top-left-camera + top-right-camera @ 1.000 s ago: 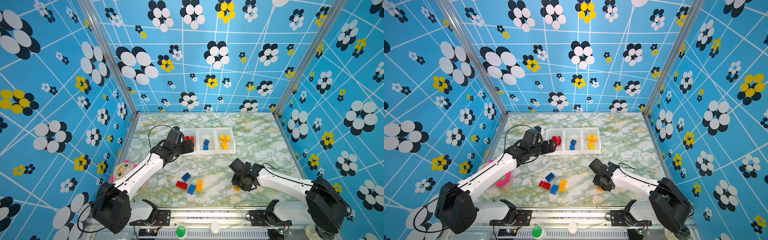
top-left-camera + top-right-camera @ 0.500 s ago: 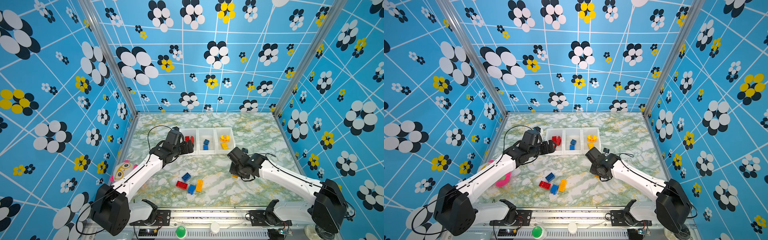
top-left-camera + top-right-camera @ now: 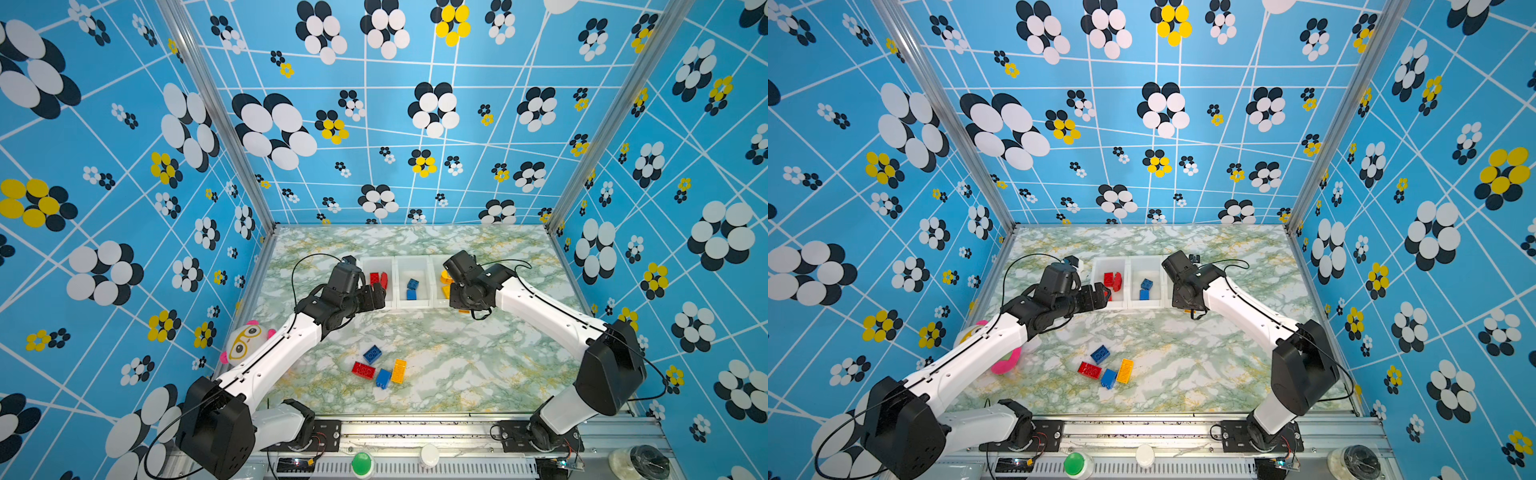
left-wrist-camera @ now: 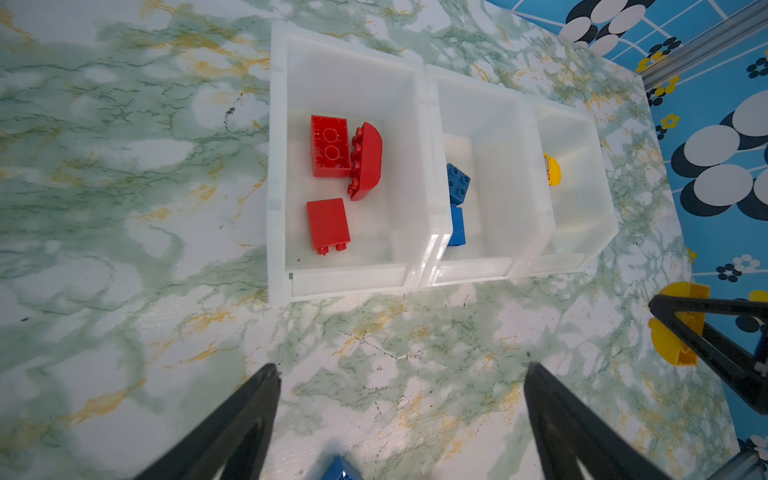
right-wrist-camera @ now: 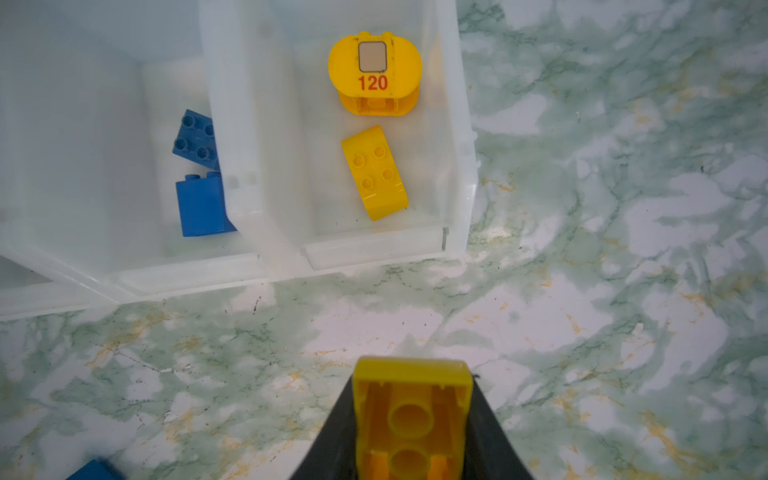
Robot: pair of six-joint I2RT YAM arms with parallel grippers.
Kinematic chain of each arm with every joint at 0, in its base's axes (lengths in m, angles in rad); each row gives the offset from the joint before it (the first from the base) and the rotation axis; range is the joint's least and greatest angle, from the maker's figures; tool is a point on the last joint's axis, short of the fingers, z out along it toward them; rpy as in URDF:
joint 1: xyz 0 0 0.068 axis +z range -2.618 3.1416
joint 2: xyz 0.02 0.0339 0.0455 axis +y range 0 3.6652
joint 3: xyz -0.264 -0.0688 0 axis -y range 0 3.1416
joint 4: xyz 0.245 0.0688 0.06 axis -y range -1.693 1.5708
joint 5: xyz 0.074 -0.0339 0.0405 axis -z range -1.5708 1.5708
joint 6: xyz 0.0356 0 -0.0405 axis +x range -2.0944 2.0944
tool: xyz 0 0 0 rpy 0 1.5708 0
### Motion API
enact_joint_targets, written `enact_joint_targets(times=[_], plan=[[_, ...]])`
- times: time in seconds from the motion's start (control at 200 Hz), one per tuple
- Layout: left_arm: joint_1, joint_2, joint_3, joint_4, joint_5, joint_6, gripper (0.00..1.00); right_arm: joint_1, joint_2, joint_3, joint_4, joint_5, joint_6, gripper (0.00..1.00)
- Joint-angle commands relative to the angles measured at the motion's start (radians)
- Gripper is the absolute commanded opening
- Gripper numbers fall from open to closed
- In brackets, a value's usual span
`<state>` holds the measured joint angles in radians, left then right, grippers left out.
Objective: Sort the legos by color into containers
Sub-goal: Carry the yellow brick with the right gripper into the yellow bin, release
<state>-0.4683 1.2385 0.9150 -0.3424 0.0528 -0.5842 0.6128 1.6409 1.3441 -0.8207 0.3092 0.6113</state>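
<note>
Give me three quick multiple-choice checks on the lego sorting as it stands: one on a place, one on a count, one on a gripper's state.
1. Where does the yellow piece marked 120 lie?
A. On the table
B. In the middle bin
C. In the end bin, with a second yellow piece

2. How many red bricks lie in the red bin?
A. Three
B. One
C. Five

3. What state is the right gripper in?
A. Open and empty
B. Shut on a yellow brick
C. Shut on a blue brick

Answers:
1 C: the right wrist view shows it inside the end bin's walls.
2 A: the left wrist view shows three reds on that bin's floor.
3 B: its fingers clamp the brick's sides in the right wrist view.
</note>
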Motion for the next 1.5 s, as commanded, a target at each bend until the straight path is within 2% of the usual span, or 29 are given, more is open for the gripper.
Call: enact_joint_targets(times=[0.0,0.335,0.58,0.929,1.234,1.494], plan=[[-0.005,-0.026,-0.019,-0.027,-0.013,-0.002,0.93,-0.024,0.078,0.076,0.007,0.025,-0.119,0.33],[-0.005,-0.026,-0.015,-0.038,-0.019,0.002,0.94,-0.087,0.313,0.29,0.014,0.022,-0.241,0.33],[-0.006,-0.029,-0.018,-0.041,-0.021,0.004,0.94,-0.121,0.408,0.355,0.015,0.022,-0.283,0.33],[-0.006,-0.025,-0.011,-0.041,-0.022,0.003,0.94,-0.125,0.47,0.381,0.023,0.041,-0.289,0.36],[-0.005,-0.033,-0.012,-0.046,-0.023,0.005,0.95,-0.125,0.475,0.388,0.019,0.067,-0.297,0.51],[-0.006,-0.044,-0.015,-0.048,-0.024,0.006,0.95,-0.125,0.441,0.381,0.014,0.049,-0.289,0.54]])
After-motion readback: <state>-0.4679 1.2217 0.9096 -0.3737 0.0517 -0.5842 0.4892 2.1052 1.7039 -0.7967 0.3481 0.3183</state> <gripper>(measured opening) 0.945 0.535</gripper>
